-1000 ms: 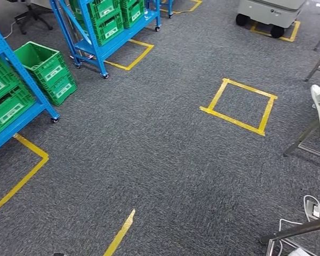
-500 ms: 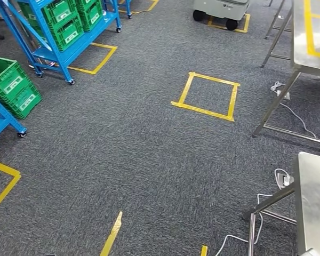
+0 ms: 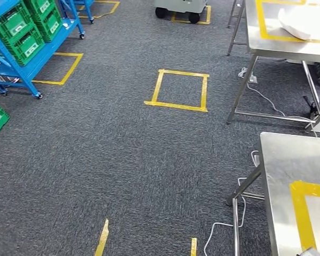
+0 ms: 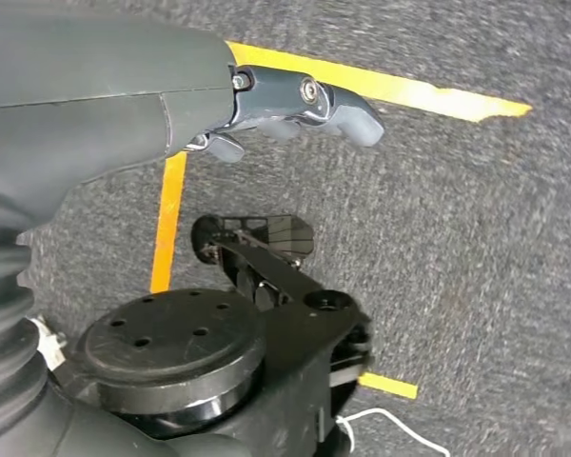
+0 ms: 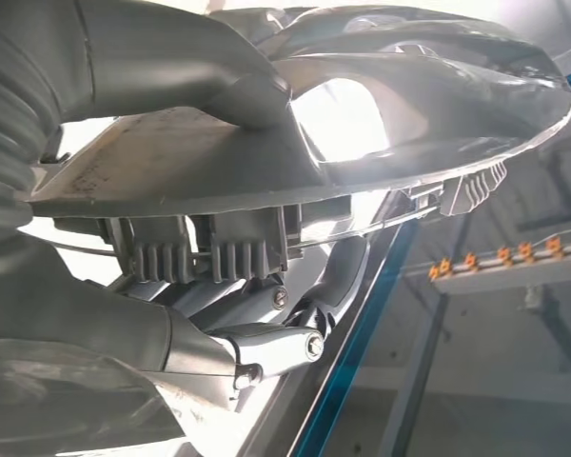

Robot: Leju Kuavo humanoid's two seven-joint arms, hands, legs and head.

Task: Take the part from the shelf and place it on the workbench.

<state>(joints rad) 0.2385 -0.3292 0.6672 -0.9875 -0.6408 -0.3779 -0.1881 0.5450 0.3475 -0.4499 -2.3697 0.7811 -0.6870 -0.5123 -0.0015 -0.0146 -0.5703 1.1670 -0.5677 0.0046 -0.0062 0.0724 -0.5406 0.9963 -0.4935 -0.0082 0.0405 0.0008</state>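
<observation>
right robot hand (image 5: 268,286): you see it gripping the silvery part (image 5: 383,105) | left robot hand (image 4: 297,100): released, holding nothing, over carpet | steel table (image 3: 279,176): right of the yellow floor square (image 3: 178,89); blue shelf (image 3: 25,58) left of it

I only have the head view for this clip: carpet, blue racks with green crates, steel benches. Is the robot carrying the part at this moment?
Observer: Yes. In the right wrist view the right hand holds a silvery part.
Operator: And the other hand?
Observer: The left hand holds nothing. It hangs over grey carpet near a yellow tape line.
Operator: Anything visible behind the part?
Observer: A blue beam slants past behind the right hand. It is too blurred to say what it belongs to.
</observation>
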